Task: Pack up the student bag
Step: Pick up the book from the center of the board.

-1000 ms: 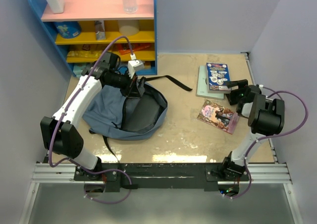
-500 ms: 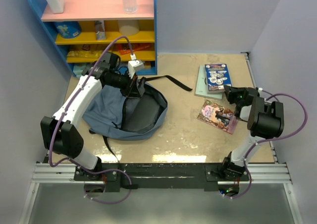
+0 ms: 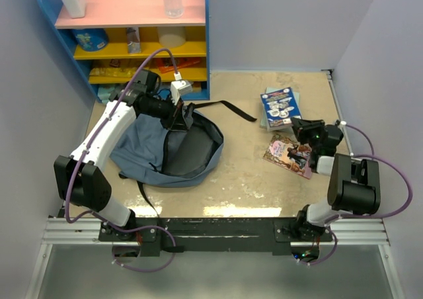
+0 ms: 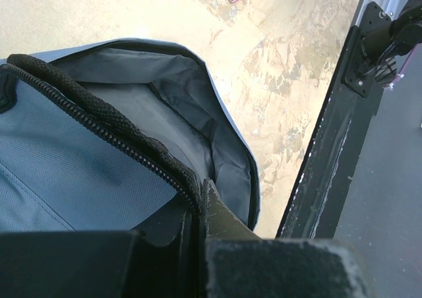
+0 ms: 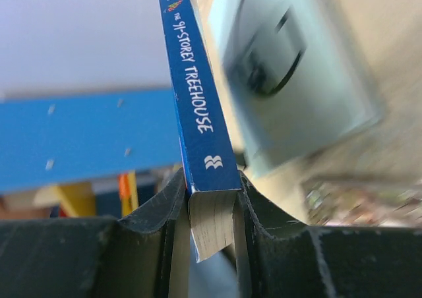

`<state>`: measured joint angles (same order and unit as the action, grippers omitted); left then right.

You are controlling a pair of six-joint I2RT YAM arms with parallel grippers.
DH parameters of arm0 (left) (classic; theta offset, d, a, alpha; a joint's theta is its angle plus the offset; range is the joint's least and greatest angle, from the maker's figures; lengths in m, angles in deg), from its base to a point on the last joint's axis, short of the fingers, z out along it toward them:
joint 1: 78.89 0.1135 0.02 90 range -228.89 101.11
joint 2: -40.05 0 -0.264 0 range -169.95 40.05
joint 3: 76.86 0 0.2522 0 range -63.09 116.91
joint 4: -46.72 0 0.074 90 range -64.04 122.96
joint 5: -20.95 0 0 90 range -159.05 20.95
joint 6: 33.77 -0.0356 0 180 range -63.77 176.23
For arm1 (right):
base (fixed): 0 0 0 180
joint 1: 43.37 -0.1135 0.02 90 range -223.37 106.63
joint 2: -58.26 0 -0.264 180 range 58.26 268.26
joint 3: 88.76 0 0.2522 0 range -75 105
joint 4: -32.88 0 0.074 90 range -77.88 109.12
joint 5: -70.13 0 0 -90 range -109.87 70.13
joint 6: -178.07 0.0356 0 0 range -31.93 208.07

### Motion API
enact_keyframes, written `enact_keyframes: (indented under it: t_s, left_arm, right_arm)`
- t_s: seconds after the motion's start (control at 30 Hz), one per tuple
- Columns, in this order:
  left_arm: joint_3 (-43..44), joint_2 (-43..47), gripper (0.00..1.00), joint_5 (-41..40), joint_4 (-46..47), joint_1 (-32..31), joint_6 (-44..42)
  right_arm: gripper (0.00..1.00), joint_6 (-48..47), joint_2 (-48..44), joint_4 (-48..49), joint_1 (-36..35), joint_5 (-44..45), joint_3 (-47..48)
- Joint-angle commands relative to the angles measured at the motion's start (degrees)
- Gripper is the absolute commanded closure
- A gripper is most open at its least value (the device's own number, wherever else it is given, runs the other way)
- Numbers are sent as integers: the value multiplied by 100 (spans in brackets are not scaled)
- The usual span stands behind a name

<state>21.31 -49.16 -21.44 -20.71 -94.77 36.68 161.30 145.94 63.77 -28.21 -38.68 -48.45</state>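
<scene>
The change is all on the right side: the right jaws, which stood wide beside the book stack a second ago, are now closed on the blue book (image 5: 198, 107), one finger pressed on each cover at its lower end, with the spine facing the wrist camera. From above, the blue book (image 3: 280, 107) no longer lies square on the pale green book (image 3: 295, 92). It sits skewed and shifted toward the student bag (image 3: 142, 147), and in the wrist view it stands clear of the blurred green cover behind it, so I judge it is off the stack or nearly so. The pink book (image 3: 289, 155) lies flat on the counter (image 3: 244, 173), well to the right of the bag and nearer to me than the stack. On the left nothing has moved. The left jaws stay pinched shut on the bag's rim at the zipper (image 4: 99, 117), at the far edge of the opening, holding the mouth up so the grey lining (image 4: 165, 113) shows. The bag itself lies on the left half of the counter, just in front of the shelf unit (image 3: 132, 34), and I can see nothing inside it. For the task, this means the first book is now in hand and the bag is open to receive it. I judge the next step is to carry the book leftward to the bag's mouth, and the narrow hold on one end could let it swing or slip.
</scene>
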Motion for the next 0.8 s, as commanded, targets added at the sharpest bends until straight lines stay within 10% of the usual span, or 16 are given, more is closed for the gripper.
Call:
enact_keyframes:
  t_s: [0.0,0.2,0.77]
  left_arm:
    - [-55,132,100,169,76,32,48]
    - [-91,88,100,29,155,32,48]
    - [173,88,100,-112,279,32,241]
  right_arm:
    - [100,796,-444,1439,-495,-886,-237]
    - [100,1798,-918,2829,-882,-1239,-931]
    - [100,852,-3202,-358,-2632,-1819,-1152]
